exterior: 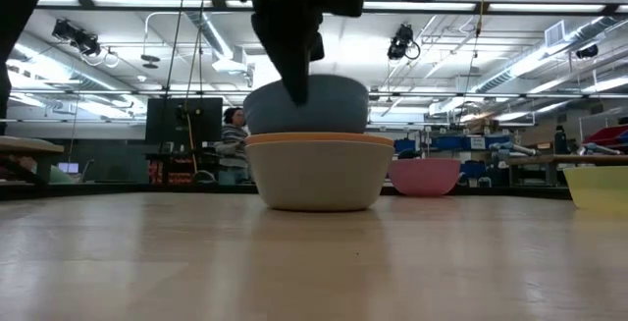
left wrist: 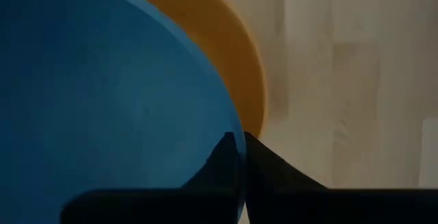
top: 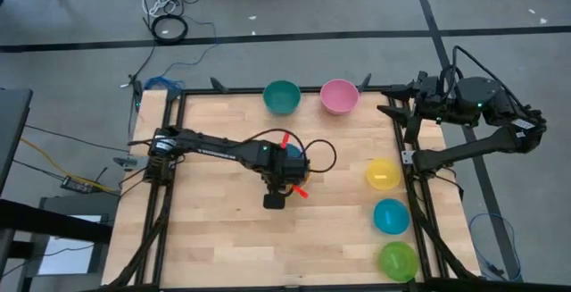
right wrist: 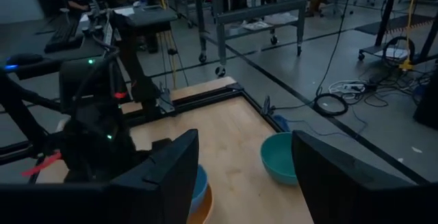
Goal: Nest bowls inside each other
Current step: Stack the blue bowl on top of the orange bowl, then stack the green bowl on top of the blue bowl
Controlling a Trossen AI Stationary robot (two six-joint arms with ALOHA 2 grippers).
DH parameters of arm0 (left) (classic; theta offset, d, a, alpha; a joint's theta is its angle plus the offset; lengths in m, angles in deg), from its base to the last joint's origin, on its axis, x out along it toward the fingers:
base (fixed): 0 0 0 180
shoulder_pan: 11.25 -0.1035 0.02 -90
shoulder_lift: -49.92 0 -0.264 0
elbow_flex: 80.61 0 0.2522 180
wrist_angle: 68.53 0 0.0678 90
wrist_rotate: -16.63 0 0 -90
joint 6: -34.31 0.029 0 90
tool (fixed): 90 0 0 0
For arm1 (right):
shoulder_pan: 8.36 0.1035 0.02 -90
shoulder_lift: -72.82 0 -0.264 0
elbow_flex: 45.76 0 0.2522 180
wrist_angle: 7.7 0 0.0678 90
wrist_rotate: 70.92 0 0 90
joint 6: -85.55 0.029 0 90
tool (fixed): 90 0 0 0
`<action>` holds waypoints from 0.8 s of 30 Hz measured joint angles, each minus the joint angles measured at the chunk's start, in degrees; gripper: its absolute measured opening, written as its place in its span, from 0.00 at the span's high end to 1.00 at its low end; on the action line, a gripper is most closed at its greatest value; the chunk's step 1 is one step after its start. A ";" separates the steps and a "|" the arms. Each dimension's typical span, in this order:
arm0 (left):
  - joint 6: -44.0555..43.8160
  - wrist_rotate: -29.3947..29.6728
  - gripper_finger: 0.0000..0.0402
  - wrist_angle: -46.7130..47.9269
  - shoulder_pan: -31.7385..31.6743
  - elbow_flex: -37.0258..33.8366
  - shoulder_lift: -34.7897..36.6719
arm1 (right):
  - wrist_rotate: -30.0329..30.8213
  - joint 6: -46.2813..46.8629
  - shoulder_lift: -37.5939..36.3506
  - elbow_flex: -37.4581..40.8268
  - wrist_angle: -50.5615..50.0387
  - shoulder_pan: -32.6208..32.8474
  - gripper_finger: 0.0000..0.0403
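Note:
Over the table's middle, my left gripper [top: 287, 162] is shut on a blue bowl [exterior: 306, 105]. Below it an orange bowl [exterior: 319, 138] sits nested in a grey-white bowl [exterior: 319, 176], which rests on its base on the table. The blue bowl hangs over the orange one, its bottom at about the height of the orange rim; I cannot tell whether the two touch. My right gripper [right wrist: 243, 176] waits open, raised just inside the table's right edge. My left gripper [left wrist: 238, 145] pinches the blue bowl's rim [left wrist: 231, 122], one finger inside the bowl and one outside. The fingers [exterior: 297, 76] come from above, pointing steeply down. The bowl hangs upright below them, over the orange bowl [left wrist: 236, 53], a little off its centre.
A teal bowl [top: 282, 96] and a pink bowl [top: 339, 96] stand along the far edge. Yellow [top: 383, 174], cyan [top: 391, 216] and lime green [top: 398, 261] bowls stand in a row along the right edge. Bare wood [top: 214, 229] lies near and left of the stack.

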 joint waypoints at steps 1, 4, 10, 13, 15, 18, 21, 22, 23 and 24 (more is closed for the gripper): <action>0.02 0.04 0.96 0.27 -0.02 0.00 -0.01 | -0.02 0.00 0.03 0.00 0.01 -0.02 0.45; 0.00 -1.36 0.87 -1.87 -0.04 0.00 0.08 | -0.02 0.00 0.04 0.00 0.01 -0.02 0.45; -0.32 -5.04 0.67 -4.40 0.23 0.02 0.62 | -0.01 -0.42 0.04 0.00 0.01 -0.01 0.45; 0.83 -0.19 0.60 -1.23 0.26 0.78 0.63 | -0.02 -0.50 0.04 0.00 0.01 0.00 0.45; 2.26 4.58 0.57 1.02 -0.17 2.69 0.97 | -0.02 -0.52 0.04 0.00 0.01 -0.02 0.45; 5.63 11.91 0.55 2.29 -1.59 5.88 1.92 | -0.02 -0.52 0.04 0.00 0.02 -0.02 0.45; 9.72 17.32 0.55 1.15 -4.79 7.13 2.12 | -0.02 -0.52 0.04 0.00 0.06 0.00 0.45; 10.72 17.63 0.55 1.22 -6.30 7.13 2.02 | -0.02 -0.52 0.04 0.00 0.13 -0.01 0.45; 11.20 17.50 0.55 1.26 -7.89 6.87 1.90 | -0.02 -0.52 0.04 0.00 0.17 -0.01 0.45; 11.89 17.07 0.55 0.86 -9.56 6.66 1.44 | -0.02 -0.51 0.02 0.00 0.17 0.00 0.45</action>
